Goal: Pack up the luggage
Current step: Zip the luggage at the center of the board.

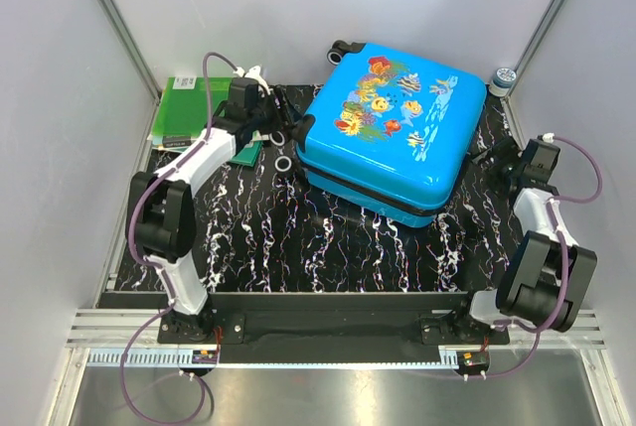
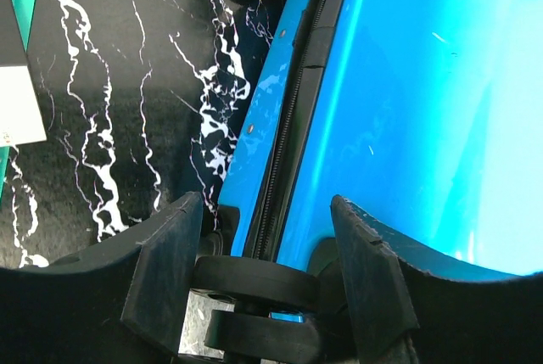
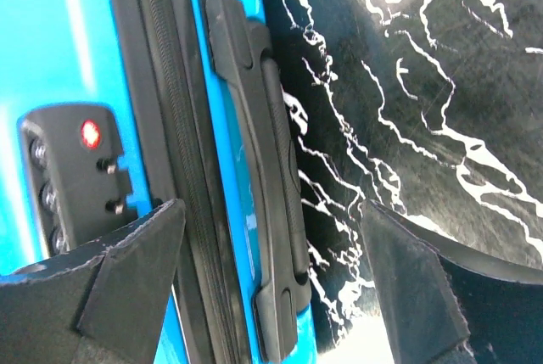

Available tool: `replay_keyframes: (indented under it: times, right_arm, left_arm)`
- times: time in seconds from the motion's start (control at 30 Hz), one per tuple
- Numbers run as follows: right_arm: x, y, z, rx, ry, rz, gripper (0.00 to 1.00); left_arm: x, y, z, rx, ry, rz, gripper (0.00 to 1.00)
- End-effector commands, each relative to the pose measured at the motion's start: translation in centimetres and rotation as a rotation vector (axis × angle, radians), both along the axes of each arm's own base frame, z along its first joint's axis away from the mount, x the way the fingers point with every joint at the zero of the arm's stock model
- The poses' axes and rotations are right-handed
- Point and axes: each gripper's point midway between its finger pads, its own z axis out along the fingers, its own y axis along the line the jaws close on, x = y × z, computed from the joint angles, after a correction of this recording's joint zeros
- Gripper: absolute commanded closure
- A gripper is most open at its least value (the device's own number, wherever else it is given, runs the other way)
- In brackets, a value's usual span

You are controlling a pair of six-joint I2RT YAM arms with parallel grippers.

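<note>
left gripper closed on a wheel, right gripper wide over the handle — seemingly bracing the closed luggage, the right gripping nothing.

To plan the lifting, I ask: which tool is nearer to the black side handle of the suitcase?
Right. The right tool is open just off the side handle, beside the combination lock. The left tool is closed at the opposite side of the suitcase, on a wheel.

luggage blocks centre, near mat open
</note>
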Motion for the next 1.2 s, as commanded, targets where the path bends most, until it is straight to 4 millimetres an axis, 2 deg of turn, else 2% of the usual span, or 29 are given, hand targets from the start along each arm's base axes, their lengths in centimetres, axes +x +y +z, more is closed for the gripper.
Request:
replay_keyframes:
  times: [0.0,0.1,0.13,0.2,0.23,0.33,0.37,0.4,0.6,0.77,0.8,0.83,0.9,0.97,1.0,1.03,1.17]
  right_arm:
    - [3.0,-0.6,3.1,-0.044,-0.104,0.033,0.09]
    - [4.0,-0.8,3.0,-0.034,-0.108,0.042,0.09]
    - [4.4,-0.9,2.6,-0.029,-0.1,0.043,0.1]
    - [5.2,-1.1,3.0,-0.029,-0.117,0.048,0.1]
    - [5.5,-1.2,2.5,-0.024,-0.106,0.05,0.1]
    - [6.5,-1.4,3.1,-0.027,-0.126,0.057,0.11]
    - [6.9,-1.5,3.5,-0.028,-0.135,0.057,0.1]
    - [7.1,-1.3,3.8,-0.027,-0.14,0.064,0.11]
    - [8.5,-0.5,4.1,-0.022,-0.149,0.094,0.11]
    - [9.9,0.3,4.0,-0.03,-0.147,0.122,0.11]
    - [10.2,0.2,4.2,-0.033,-0.153,0.125,0.11]
    - [10.2,0.3,4.2,-0.031,-0.151,0.127,0.11]
    - [10.2,0.3,4.7,-0.035,-0.16,0.133,0.11]
    - [10.2,0.3,5.2,-0.04,-0.171,0.132,0.11]
    - [10.1,0.3,5.3,-0.043,-0.171,0.132,0.1]
    - [10.1,0.2,5.6,-0.051,-0.176,0.13,0.1]
    - [9.9,-0.3,6.5,-0.085,-0.165,0.122,0.1]
  left_arm:
    - [-6.1,-3.0,-2.7,0.021,0.123,-0.154,0.35]
    - [-7.5,-3.5,-3.2,0.01,0.131,-0.169,0.35]
    - [-7.7,-3.8,-2.7,-0.003,0.118,-0.173,0.35]
    - [-8.9,-4.4,-3.1,-0.009,0.13,-0.195,0.36]
    - [-9.3,-4.7,-3.0,-0.013,0.129,-0.2,0.36]
    - [-10.8,-5.5,-2.9,-0.017,0.131,-0.215,0.36]
    - [-11.4,-5.9,-2.2,-0.018,0.109,-0.221,0.36]
    - [-12.1,-5.9,-2.7,-0.013,0.12,-0.223,0.36]
    - [-15.2,-7.3,-2.3,-0.07,0.114,-0.259,0.36]
    - [-18.4,-9.3,-2.3,-0.098,0.122,-0.314,0.36]
    - [-18.9,-9.6,-1.8,-0.11,0.113,-0.321,0.36]
    - [-20.0,-10.0,-2.3,-0.097,0.12,-0.33,0.36]
    - [-21.4,-10.7,-1.4,-0.104,0.09,-0.347,0.36]
    - [-22.6,-10.6,-2.1,-0.096,0.096,-0.338,0.36]
    - [-23.7,-11.1,-1.1,-0.131,0.08,-0.35,0.36]
    - [-24.4,-10.9,-1.8,-0.132,0.094,-0.35,0.36]
    - [-26.8,-11.2,-0.6,-0.174,0.065,-0.394,0.36]
